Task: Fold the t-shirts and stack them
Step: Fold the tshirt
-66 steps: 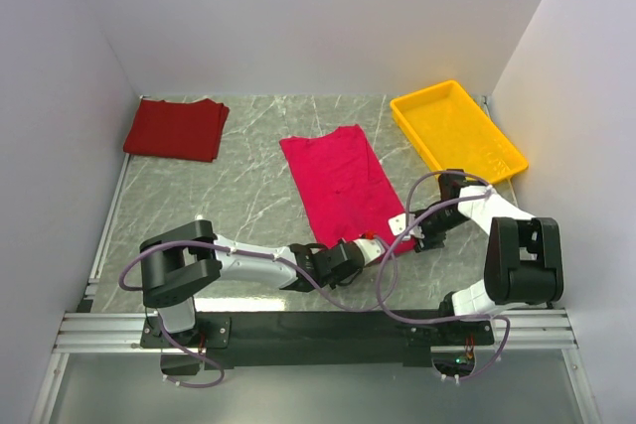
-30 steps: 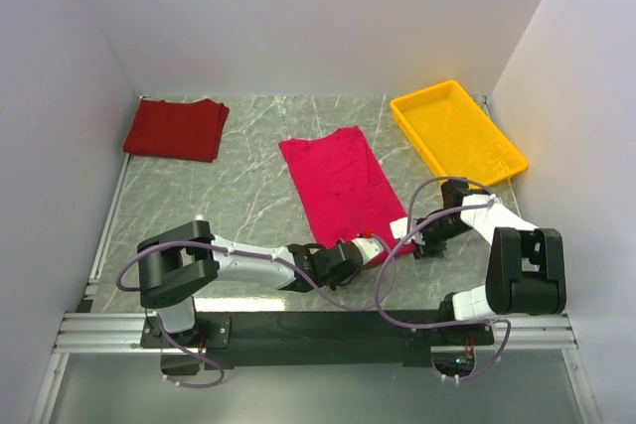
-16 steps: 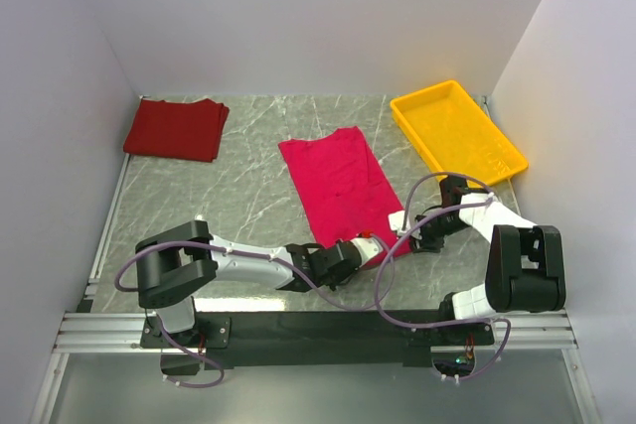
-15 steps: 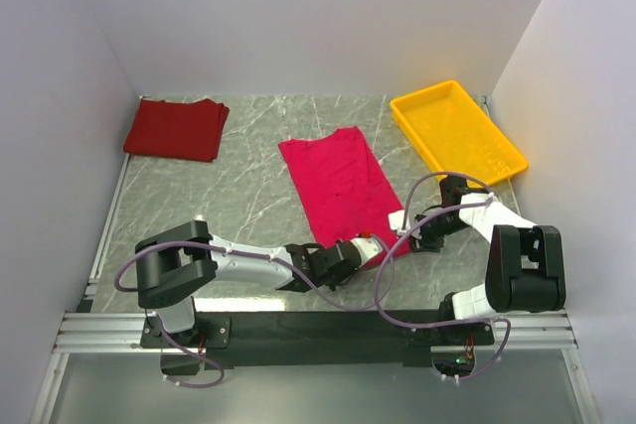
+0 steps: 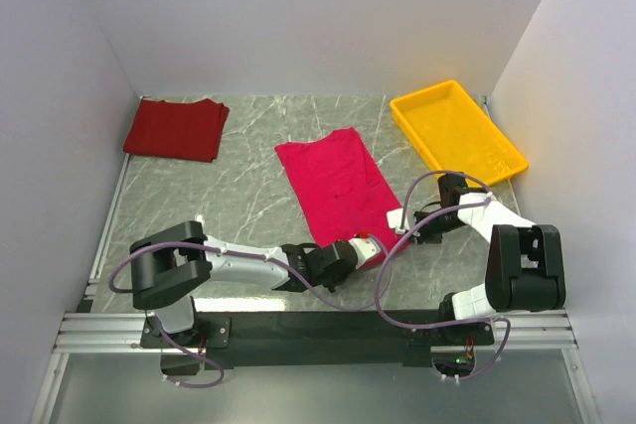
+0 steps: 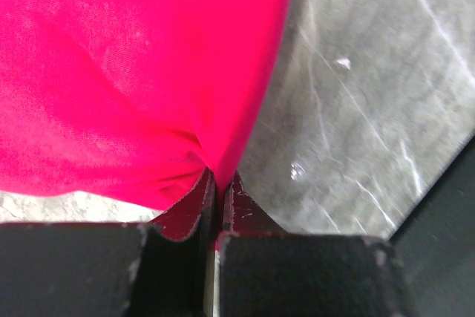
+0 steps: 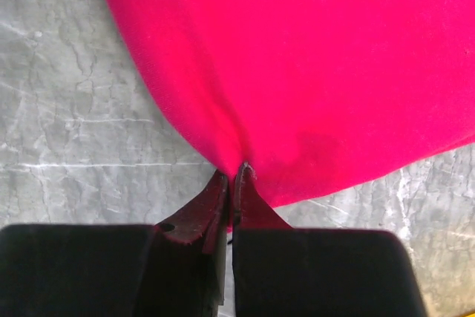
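Right hand point(image 7: 232, 172) pinched shut, crimson t-shirt point(image 7: 312, 57) puckered

On the marbled counter point(image 5: 248, 196) a crimson t-shirt point(image 5: 336, 181) lies flat as a long strip near the middle. The left gripper point(image 5: 366, 247) meets its near hem, and the right gripper point(image 5: 401, 223) meets its near right corner. A folded maroon t-shirt point(image 5: 177, 129) rests at the far left. A yellow tray point(image 5: 455, 131) sits at the far right.

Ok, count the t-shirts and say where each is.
2. The crimson t-shirt lies mid-table, its near corners pinched by the left gripper and right gripper; the folded maroon t-shirt sits far left. None looks hidden.
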Controlling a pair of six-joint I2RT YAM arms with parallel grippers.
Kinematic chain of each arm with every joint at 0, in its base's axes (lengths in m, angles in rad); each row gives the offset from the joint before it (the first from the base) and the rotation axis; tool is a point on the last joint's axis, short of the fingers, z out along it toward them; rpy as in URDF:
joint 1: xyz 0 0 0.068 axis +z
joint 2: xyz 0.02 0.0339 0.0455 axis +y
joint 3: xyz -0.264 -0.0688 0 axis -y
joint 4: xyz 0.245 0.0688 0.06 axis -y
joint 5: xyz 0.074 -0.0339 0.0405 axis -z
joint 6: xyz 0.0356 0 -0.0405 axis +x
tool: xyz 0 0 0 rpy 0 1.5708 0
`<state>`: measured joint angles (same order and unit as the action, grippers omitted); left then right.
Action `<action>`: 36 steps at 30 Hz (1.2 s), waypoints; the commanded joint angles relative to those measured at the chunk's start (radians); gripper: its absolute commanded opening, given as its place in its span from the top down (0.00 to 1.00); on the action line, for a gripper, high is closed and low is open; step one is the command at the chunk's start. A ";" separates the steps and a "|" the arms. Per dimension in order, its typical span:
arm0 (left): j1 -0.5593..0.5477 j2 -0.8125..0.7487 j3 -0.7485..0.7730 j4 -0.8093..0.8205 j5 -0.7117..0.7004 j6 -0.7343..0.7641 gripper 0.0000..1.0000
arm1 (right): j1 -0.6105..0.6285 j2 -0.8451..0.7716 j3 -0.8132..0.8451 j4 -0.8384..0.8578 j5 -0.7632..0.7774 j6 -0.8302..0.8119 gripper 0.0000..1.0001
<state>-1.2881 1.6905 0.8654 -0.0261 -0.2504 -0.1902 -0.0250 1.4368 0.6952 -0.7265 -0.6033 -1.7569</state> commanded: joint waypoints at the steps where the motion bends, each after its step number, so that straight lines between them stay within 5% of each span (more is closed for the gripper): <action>1: -0.001 -0.069 -0.025 -0.017 0.065 -0.026 0.99 | -0.013 0.005 0.041 -0.155 0.040 -0.111 1.00; 12: 0.111 -0.304 -0.045 -0.057 0.174 -0.023 0.99 | -0.024 0.042 0.397 -0.534 -0.104 -0.142 1.00; 21: 0.353 -0.385 0.026 -0.090 0.354 0.009 0.99 | 0.020 0.180 0.702 -0.505 -0.196 0.141 1.00; 30: 0.556 -0.276 0.187 -0.149 0.491 0.083 0.99 | 0.100 0.384 1.059 -0.432 -0.198 0.376 1.00; 36: 0.654 -0.196 0.262 -0.176 0.510 0.121 0.99 | 0.135 0.462 1.145 -0.278 -0.182 0.545 1.00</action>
<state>-0.6685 1.4796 1.0763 -0.1734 0.2169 -0.1154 0.0994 1.8854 1.7878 -1.1130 -0.7860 -1.3376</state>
